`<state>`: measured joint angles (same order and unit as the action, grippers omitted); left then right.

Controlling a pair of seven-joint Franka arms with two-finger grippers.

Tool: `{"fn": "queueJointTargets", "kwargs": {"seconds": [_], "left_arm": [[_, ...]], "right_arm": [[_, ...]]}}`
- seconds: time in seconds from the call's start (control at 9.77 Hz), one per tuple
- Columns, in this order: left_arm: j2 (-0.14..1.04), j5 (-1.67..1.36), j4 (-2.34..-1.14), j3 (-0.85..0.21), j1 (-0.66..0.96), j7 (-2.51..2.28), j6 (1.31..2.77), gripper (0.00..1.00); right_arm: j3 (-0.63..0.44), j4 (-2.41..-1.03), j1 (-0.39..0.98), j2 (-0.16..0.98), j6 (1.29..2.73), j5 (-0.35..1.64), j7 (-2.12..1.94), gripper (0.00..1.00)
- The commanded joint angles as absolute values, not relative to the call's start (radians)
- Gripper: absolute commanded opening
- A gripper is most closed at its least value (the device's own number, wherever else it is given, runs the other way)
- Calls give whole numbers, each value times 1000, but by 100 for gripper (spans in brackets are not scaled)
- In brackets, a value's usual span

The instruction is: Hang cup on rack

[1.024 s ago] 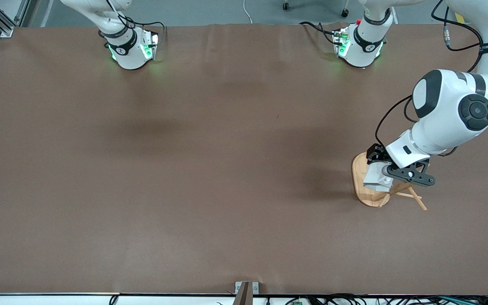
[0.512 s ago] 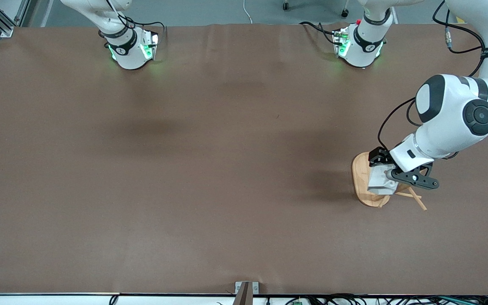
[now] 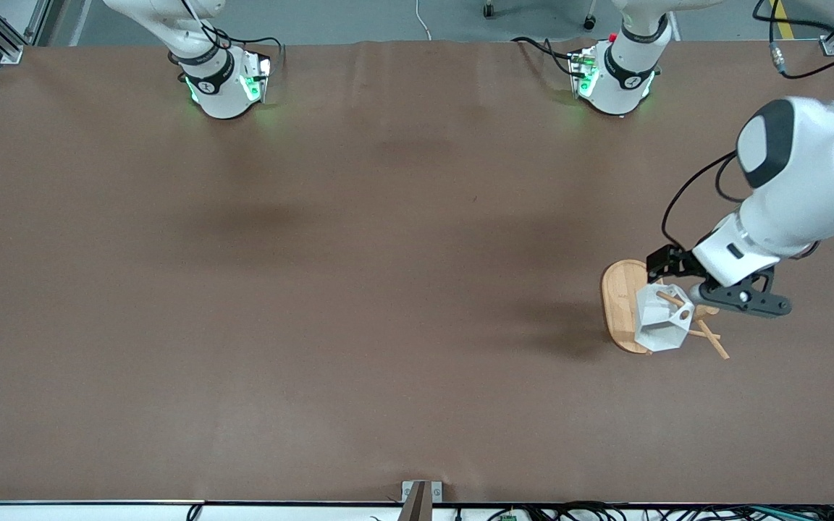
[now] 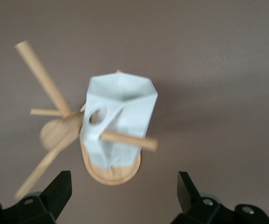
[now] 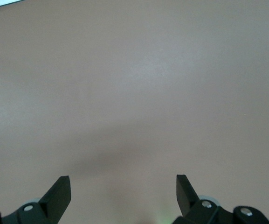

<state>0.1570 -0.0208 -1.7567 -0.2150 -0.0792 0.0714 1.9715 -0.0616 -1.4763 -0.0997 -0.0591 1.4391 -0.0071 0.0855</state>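
Cup (image 3: 659, 325) ×1 hangs on rack (image 3: 623, 304) ×1; brown table (image 3: 316, 289). Left gripper (image 4: 122, 196) over rack and right gripper (image 5: 122, 193): fingers wide, empty.

The cup (image 3: 659, 325) covers the middle of the rack (image 3: 620, 304) in the front view, hiding its post. The left gripper (image 4: 125, 193) and right gripper (image 5: 123, 196) are cut off at the edges of their wrist views. The rack's top is blurred in the left wrist view.

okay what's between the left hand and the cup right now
Nothing. In the left wrist view the open left hand stands apart from the cup, which hangs on a peg of the rack.
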Motion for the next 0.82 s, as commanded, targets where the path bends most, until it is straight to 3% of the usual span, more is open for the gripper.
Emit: {"fn": "queueJointTargets", "kwargs": {"seconds": [0.0,0.2,0.72], "left_arm": [[65,3,-1784,-166,-68,77,1913,100],[-9,8,-1779,-149,-57,81,1884,100],[-110,6,-1688,-32,32,75,1602,100]], "right_arm": [[-60,-1460,-101,-58,1437,-3,98,100],[-60,-1459,-101,-58,1437,-14,100,100],[-58,-1456,-101,-58,1439,-6,90,100]]}}
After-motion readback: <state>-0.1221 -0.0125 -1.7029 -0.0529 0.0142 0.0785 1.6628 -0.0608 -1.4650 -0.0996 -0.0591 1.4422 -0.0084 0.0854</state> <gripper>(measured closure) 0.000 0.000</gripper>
